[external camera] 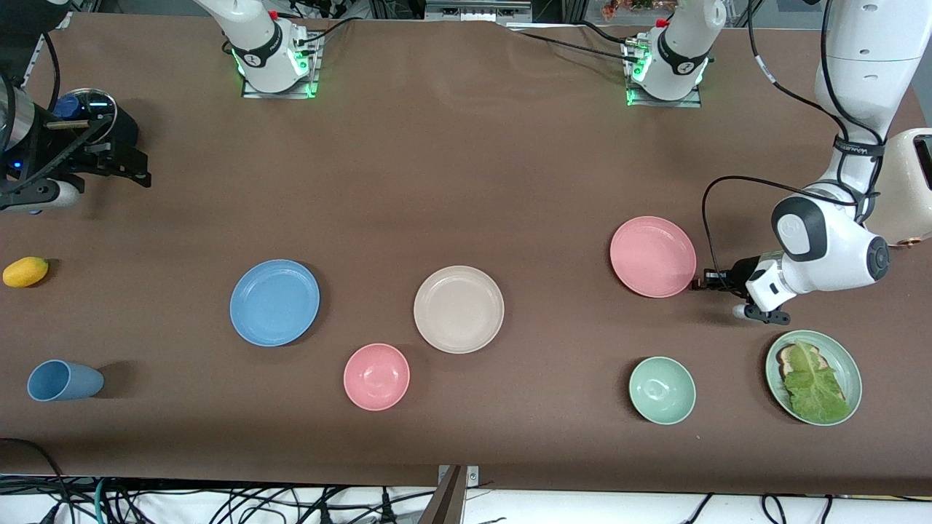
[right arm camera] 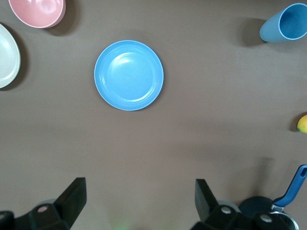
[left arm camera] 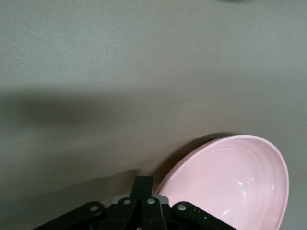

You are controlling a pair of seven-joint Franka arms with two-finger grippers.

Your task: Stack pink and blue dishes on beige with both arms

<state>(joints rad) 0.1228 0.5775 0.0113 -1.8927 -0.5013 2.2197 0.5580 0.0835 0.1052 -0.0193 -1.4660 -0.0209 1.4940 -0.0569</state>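
The salmon pink plate (external camera: pixel 653 256) lies flat toward the left arm's end of the table. My left gripper (external camera: pixel 700 282) is low beside its rim, shut with nothing between the fingers (left arm camera: pixel 144 184); the pink plate (left arm camera: pixel 235 187) shows right next to them. The beige plate (external camera: pixel 459 308) rests at the table's middle. The sky blue plate (external camera: pixel 274 302) lies toward the right arm's end. My right gripper (external camera: pixel 135 166) hangs open high above that end. In its wrist view, the blue plate (right arm camera: pixel 128 75) lies well ahead of the open right gripper (right arm camera: pixel 140 191), and the beige plate (right arm camera: pixel 7 55) shows at the frame's edge.
A pink bowl (external camera: pixel 376 376) sits nearer the camera than the beige plate. A mint bowl (external camera: pixel 662 390) and a mint plate with lettuce (external camera: pixel 813 376) lie nearer than the pink plate. A blue cup (external camera: pixel 64 380), a lemon (external camera: pixel 25 271) and a toaster (external camera: pixel 910 189) stand at the table's ends.
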